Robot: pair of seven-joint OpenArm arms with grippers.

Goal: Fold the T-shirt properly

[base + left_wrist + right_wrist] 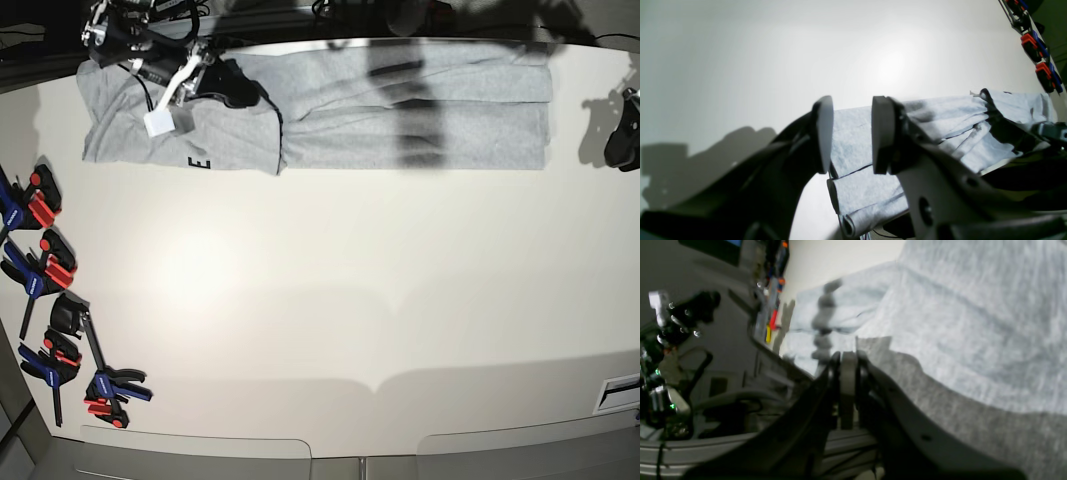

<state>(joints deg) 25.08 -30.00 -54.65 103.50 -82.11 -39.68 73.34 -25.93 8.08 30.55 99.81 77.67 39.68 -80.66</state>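
The shirt [400, 120] lay along the far edge of the pale surface [320, 300], folded lengthwise into a long grey band with stacked layers showing at one end. A dark letter showed on its near edge by the right arm. The right jaws [848, 373] were pressed together on a raised pinch of cloth at the shirt's bunched end. The left jaws [852, 133] stood partly apart, holding nothing, just beyond the shirt's other end. Clamps [50, 330] lay well away from the shirt.

You are working in a workshop-style robotics lab: white bench [320, 300], spring clamps [45, 265] along its edge.
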